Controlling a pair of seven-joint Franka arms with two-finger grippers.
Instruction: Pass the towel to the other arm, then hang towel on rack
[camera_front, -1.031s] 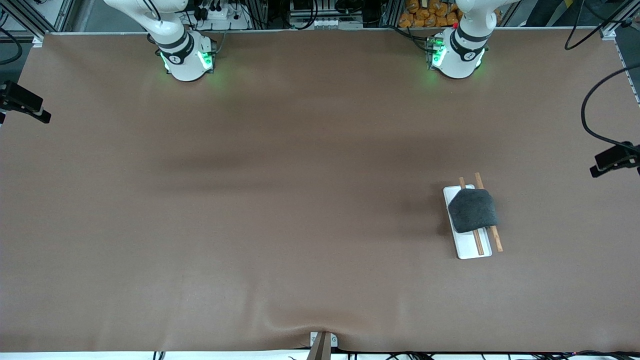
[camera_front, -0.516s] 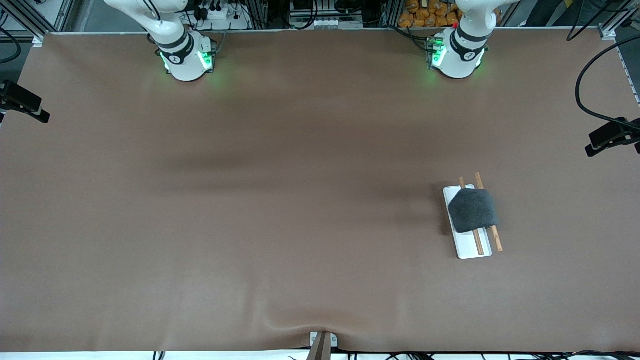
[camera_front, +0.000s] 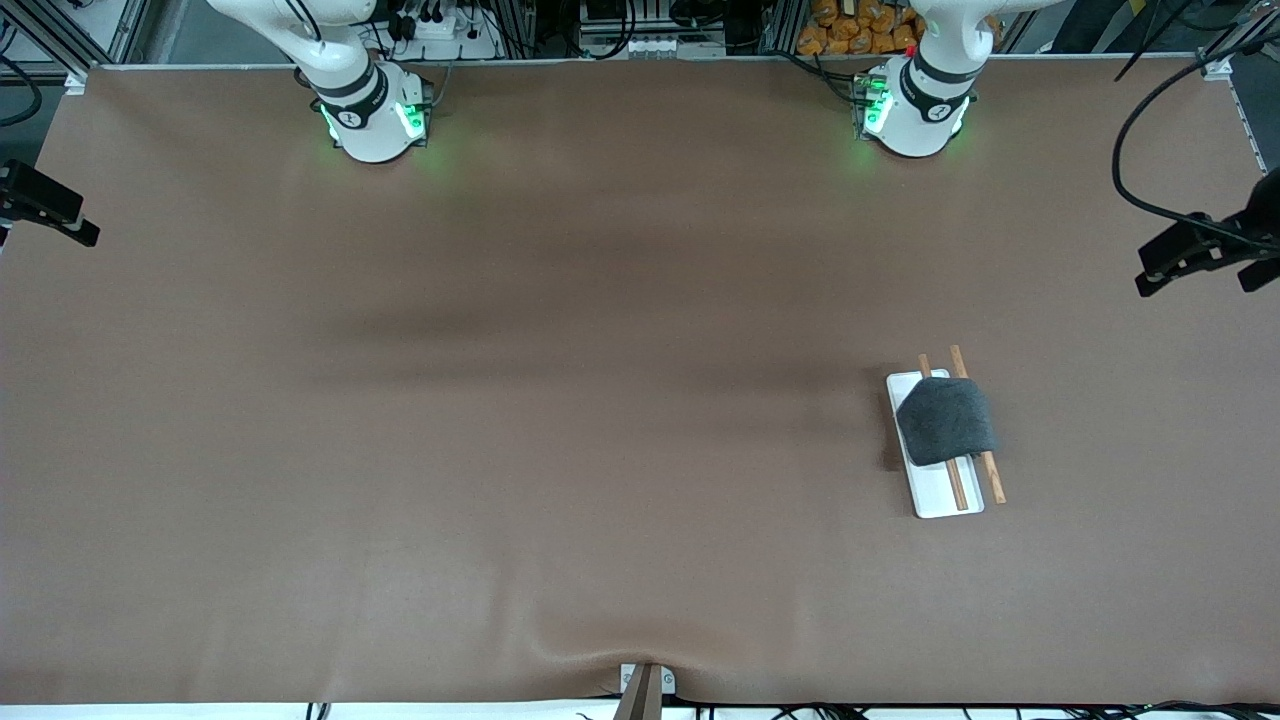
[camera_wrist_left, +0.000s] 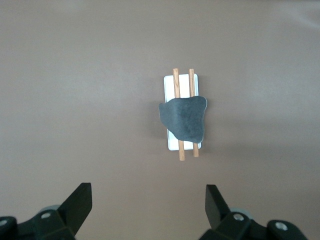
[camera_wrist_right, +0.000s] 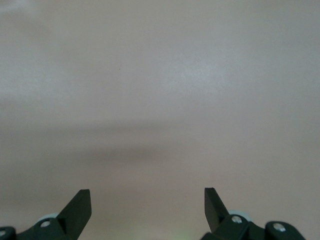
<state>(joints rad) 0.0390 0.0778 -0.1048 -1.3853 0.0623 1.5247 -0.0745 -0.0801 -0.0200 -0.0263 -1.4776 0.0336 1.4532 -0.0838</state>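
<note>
The towel (camera_front: 945, 420), dark grey side up, lies draped across the two wooden rods of the rack (camera_front: 938, 497), which stands on the table toward the left arm's end. In the left wrist view the towel (camera_wrist_left: 184, 119) and the rack (camera_wrist_left: 182, 80) show small and far below. My left gripper (camera_wrist_left: 147, 189) is open and empty, high over the table; its dark hand shows at the edge of the front view (camera_front: 1195, 255). My right gripper (camera_wrist_right: 147, 192) is open and empty, high over bare table at the right arm's end (camera_front: 45, 205).
The brown table cover (camera_front: 560, 400) has a raised wrinkle at its edge nearest the front camera, by a small clamp (camera_front: 645, 685). The two arm bases (camera_front: 375, 115) (camera_front: 915, 110) stand along the edge farthest from the camera.
The left arm's dark hand has moved up and inward along the edge of the front view. The towel, the rack and the right arm have not moved.
</note>
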